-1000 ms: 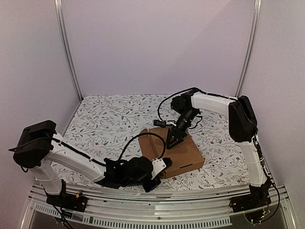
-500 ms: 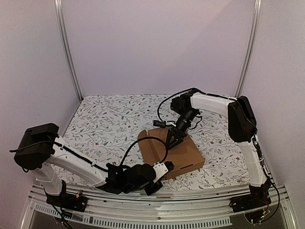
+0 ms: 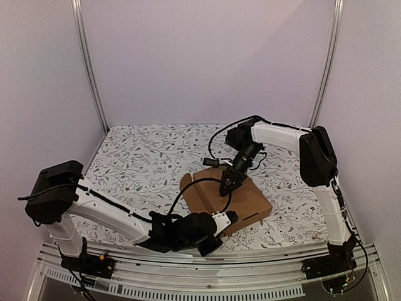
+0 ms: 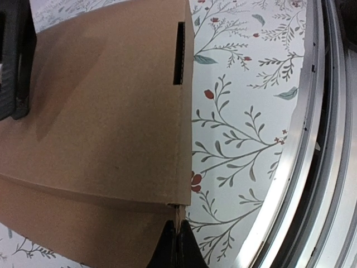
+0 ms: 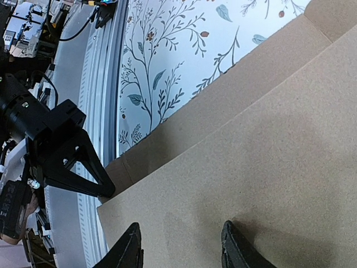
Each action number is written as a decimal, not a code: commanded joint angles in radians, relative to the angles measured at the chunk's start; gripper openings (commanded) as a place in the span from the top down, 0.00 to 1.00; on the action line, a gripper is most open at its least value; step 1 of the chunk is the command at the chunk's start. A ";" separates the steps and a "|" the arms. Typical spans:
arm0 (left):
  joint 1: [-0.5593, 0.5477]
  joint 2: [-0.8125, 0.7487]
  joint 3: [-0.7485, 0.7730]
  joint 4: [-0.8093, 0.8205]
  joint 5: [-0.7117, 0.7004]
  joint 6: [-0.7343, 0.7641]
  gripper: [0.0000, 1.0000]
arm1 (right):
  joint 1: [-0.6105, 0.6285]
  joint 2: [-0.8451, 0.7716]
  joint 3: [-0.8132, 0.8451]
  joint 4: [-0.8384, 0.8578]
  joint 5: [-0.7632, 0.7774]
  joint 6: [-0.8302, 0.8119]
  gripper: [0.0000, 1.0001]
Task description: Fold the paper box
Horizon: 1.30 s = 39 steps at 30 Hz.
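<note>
Left fingers [image 4: 164, 254] farther right, at corrugated brown paper box [image 3: 250, 204] corner

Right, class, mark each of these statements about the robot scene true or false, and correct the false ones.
1. The paper box lies on a flower-patterned table cover. True.
2. The right gripper is shut tight. False: its jaws stand apart over the box's top panel.
3. The left gripper is shut, at a corner of the box. True.
4. The box is printed in bright colours. False: it is plain brown cardboard.
5. A slit is cut in one panel of the box. True.
</note>
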 commanded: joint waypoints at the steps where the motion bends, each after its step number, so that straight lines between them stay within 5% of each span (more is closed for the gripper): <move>1: 0.005 0.020 0.112 -0.003 -0.054 -0.051 1.00 | 0.004 0.094 -0.029 0.034 0.131 0.017 0.52; 14: -0.006 0.022 0.137 -0.082 -0.078 -0.104 1.00 | -0.104 -0.134 0.029 -0.087 0.042 0.003 0.41; 22: -0.015 0.016 0.117 -0.079 -0.081 -0.108 0.99 | -0.214 -0.270 -0.183 0.043 0.140 0.070 0.36; 26: -0.015 0.005 0.099 -0.077 -0.078 -0.111 0.99 | -0.222 -0.259 -0.256 0.119 0.223 0.119 0.34; 39: -0.012 -0.010 0.052 -0.105 -0.084 -0.194 0.98 | -0.227 -0.103 -0.274 0.126 0.148 0.172 0.40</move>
